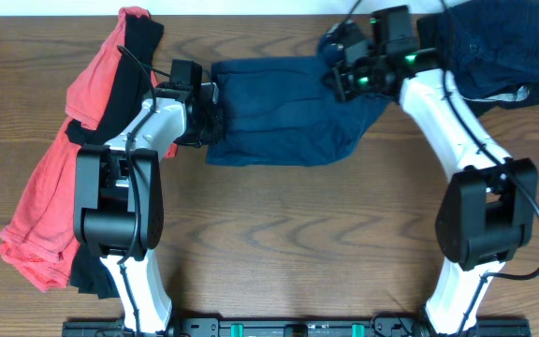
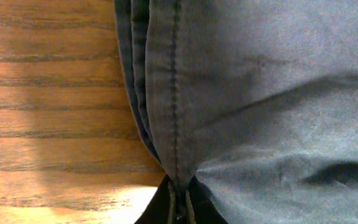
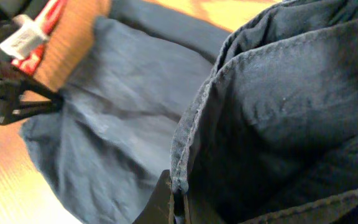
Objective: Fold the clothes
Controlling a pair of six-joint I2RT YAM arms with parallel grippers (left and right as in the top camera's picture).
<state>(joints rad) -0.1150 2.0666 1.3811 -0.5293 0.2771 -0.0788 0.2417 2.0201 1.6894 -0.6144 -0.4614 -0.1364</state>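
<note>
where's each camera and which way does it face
Overhead: above the table, facing down; left gripper and right gripper pinch the navy shorts.
Left wrist: on the left arm, facing along its fingers at the shorts' hem.
Right wrist: on the right arm, own fingertips low, facing across the shorts.
All share the shorts.

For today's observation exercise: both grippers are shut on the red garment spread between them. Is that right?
Not the red garment: the left gripper and right gripper are shut on the navy shorts spread between them, as the overhead view shows.

Matt cloth shorts (image 1: 279, 112), grained wooden table (image 1: 298, 243)
</note>
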